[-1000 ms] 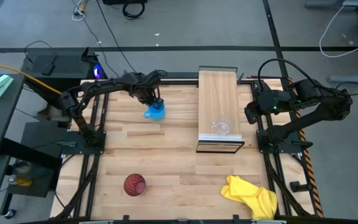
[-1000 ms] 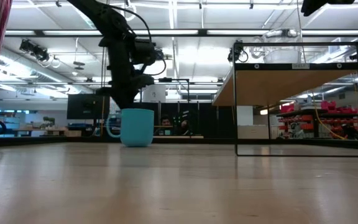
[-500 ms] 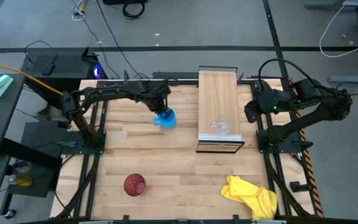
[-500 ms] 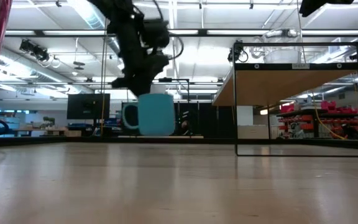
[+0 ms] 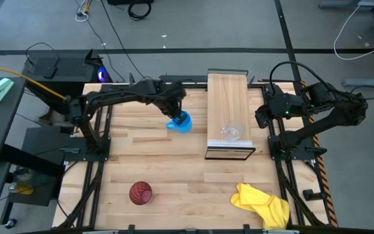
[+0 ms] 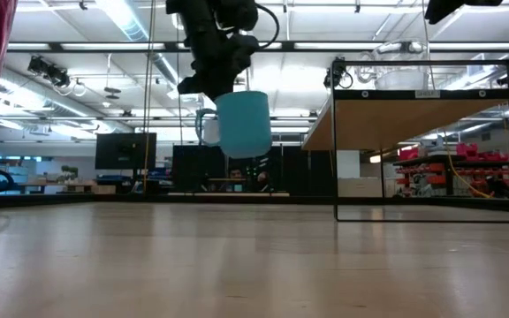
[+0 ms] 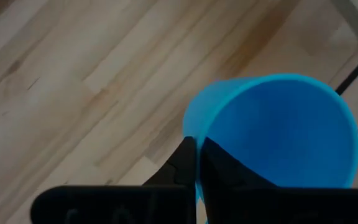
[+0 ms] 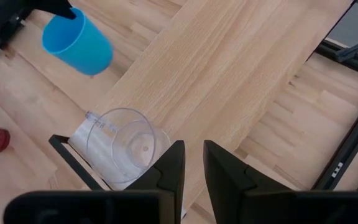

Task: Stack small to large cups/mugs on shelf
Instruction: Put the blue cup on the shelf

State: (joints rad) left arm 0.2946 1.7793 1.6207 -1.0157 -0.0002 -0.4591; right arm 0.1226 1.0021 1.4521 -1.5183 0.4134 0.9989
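Note:
The bright blue mug hangs in the air left of the shelf, clear of the tabletop in the low view. My left gripper is shut on its rim. The small clear cup stands on the shelf near its front end and also shows in the right wrist view. The dark red tumbler sits on the table at the near left. My right gripper waits above the table's right side, empty, with a narrow gap between its fingers. My left gripper holds the mug by its rim, one finger inside the mug and one outside, with the wall between them. The fingers come from above, pointing down. The mug hangs upright below them, lifted clear of the table, its handle toward the table's left.
A yellow cloth lies at the table's near right corner. The shelf's dark frame stands raised above the tabletop. Bare shelf board lies behind the clear cup.
My left gripper has lifted the blue mug off the table and carried it up and toward the table's right, toward the shelf. The mug has stayed upright and now hangs well above the tabletop.

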